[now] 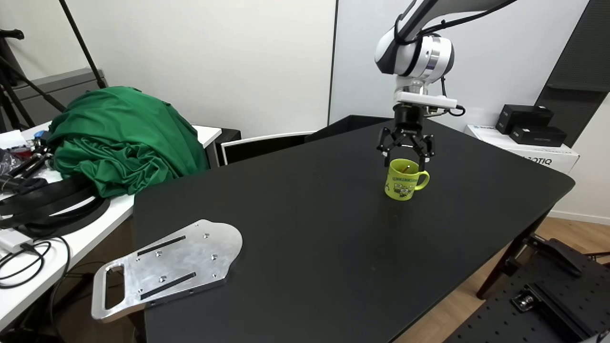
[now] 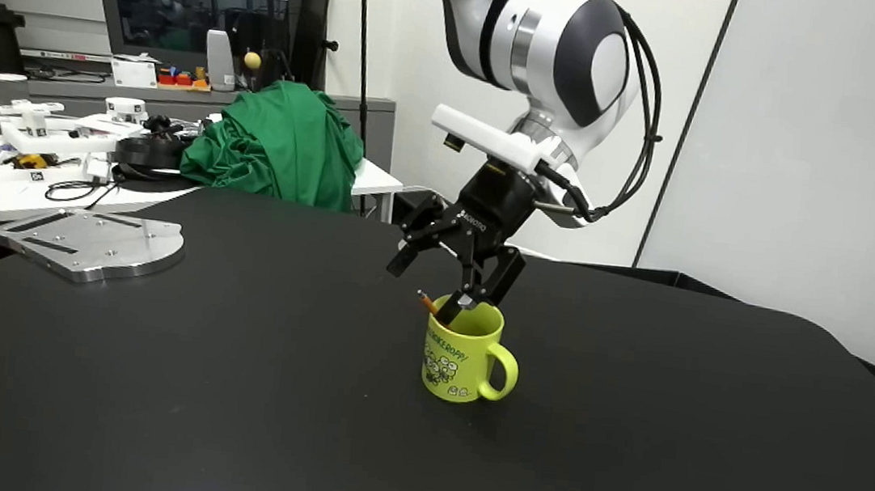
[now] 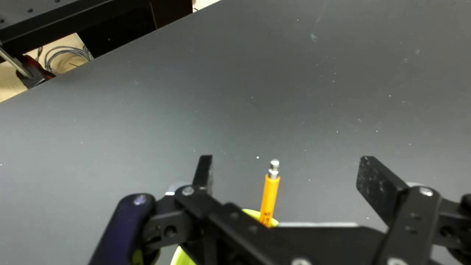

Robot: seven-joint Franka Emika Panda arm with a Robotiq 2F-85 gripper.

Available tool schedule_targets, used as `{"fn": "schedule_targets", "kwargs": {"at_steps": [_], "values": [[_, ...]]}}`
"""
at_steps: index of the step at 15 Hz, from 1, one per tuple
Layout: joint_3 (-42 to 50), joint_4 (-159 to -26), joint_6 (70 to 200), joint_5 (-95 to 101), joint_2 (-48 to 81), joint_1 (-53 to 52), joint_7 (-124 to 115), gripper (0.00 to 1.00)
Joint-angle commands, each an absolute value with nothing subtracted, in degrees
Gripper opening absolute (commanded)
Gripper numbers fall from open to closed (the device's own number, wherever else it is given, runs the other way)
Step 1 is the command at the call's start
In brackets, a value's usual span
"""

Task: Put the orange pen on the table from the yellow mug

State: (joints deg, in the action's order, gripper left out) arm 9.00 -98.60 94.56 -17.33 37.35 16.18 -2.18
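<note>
The yellow mug (image 1: 399,186) stands upright on the black table (image 1: 305,228); it also shows in an exterior view (image 2: 455,371) and partly in the wrist view (image 3: 181,258). The orange pen (image 2: 427,302) leans in the mug, its metal tip above the rim; its lower part is hidden. In the wrist view the pen (image 3: 269,195) stands between the spread fingers, nearer the left one, touching neither as far as I can see. My gripper (image 3: 289,176) is open and empty. In both exterior views it is tilted over the mug's mouth, with one finger (image 2: 451,310) at or inside the rim.
A silver metal plate (image 1: 190,257) lies at the table's far end from the mug, overhanging the edge. A white side desk (image 1: 81,252) holds a green cloth (image 1: 124,138) and clutter. Black boxes (image 1: 536,136) sit on a white box beyond the table. A wall stands behind.
</note>
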Motion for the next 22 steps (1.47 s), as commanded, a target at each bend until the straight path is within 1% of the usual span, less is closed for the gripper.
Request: {"fn": "schedule_targets", "kwargs": {"at_steps": [1,4,5,6,7,9,11,13,14,16,17,18,19,20,22], "values": [[9.13,-95.42,91.82,-19.09,39.42,17.29,-4.61,1.00],[9.25,-94.98,91.54,-19.77,40.14,17.81,-4.64,1.00],[9.34,-94.83,91.51,-20.01,40.40,17.92,-4.67,0.82],[9.39,-94.66,91.43,-20.08,40.55,17.99,-4.54,0.76],[9.51,-94.63,91.70,-19.85,40.56,17.89,-4.57,0.67],[9.67,-94.62,92.21,-19.63,40.37,17.76,-4.61,0.51],[9.64,-94.48,92.25,-19.55,40.21,17.70,-4.50,0.39],[9.60,-94.32,92.27,-19.48,40.08,17.66,-4.40,0.25],[9.58,-94.23,92.25,-19.49,40.01,17.67,-4.37,0.17],[9.56,-94.03,92.19,-19.49,39.85,17.71,-4.28,0.05],[9.50,-93.85,91.88,-19.62,39.78,17.82,-4.18,0.00],[9.36,-93.57,91.20,-19.82,39.69,17.99,-4.01,0.00],[9.23,-93.33,90.20,-19.98,39.51,18.16,-3.80,0.00],[9.16,-93.12,89.59,-20.19,39.26,18.21,-3.72,0.02],[9.03,-92.55,88.26,-20.45,38.51,18.15,-3.59,0.02]]}}
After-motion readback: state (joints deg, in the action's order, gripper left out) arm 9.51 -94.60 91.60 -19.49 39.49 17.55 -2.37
